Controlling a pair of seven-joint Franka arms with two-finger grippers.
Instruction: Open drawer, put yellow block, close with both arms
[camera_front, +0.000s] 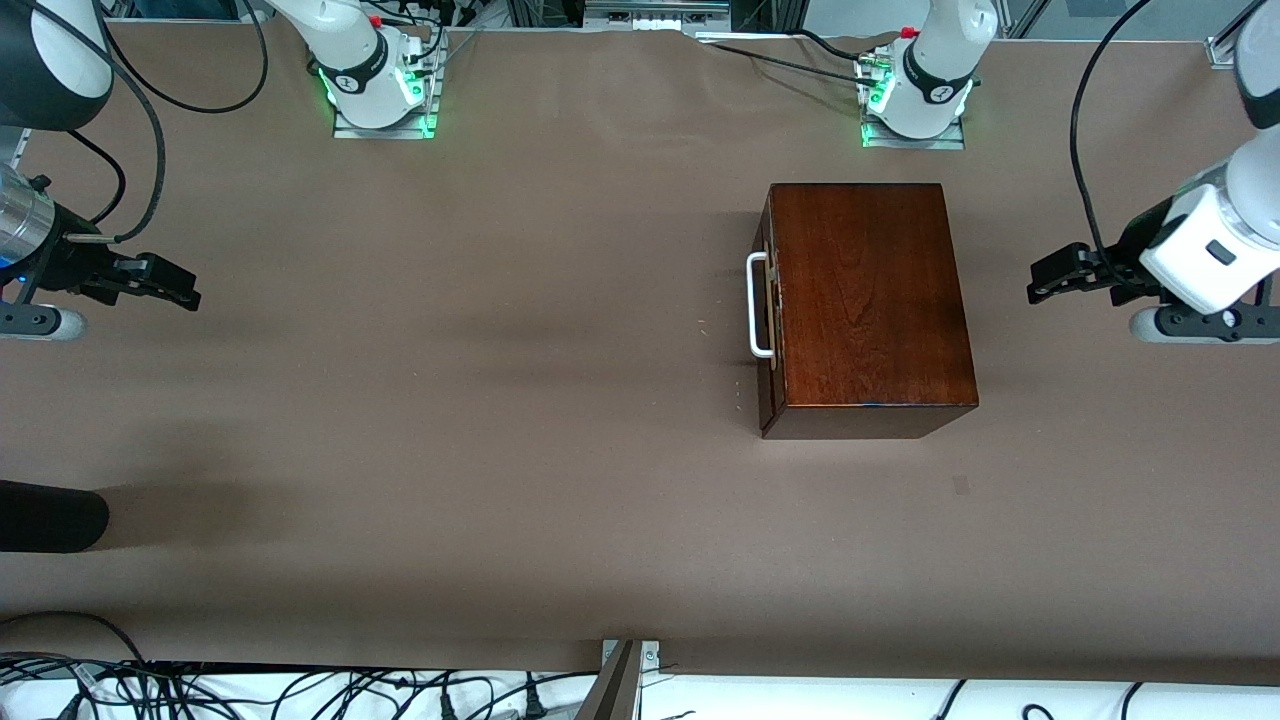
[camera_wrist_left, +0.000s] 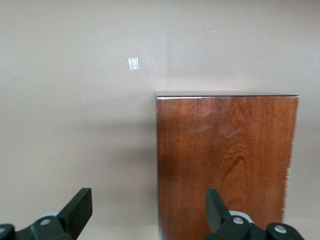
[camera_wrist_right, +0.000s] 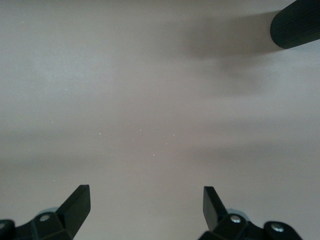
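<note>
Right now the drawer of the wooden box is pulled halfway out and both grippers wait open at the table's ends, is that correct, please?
Not quite: the drawer is shut, its front flush with the wooden box, as the front view shows. The left gripper and right gripper are open at the table's ends, but only the right one waits.

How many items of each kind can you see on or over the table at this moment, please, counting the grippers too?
Wooden box with shut drawer, white handle: 1
Open, empty grippers: 2, left gripper and right gripper, one over each end of the table
Black cylinder at the table edge: 1
Yellow block: 0 in view
Total: 4
</note>
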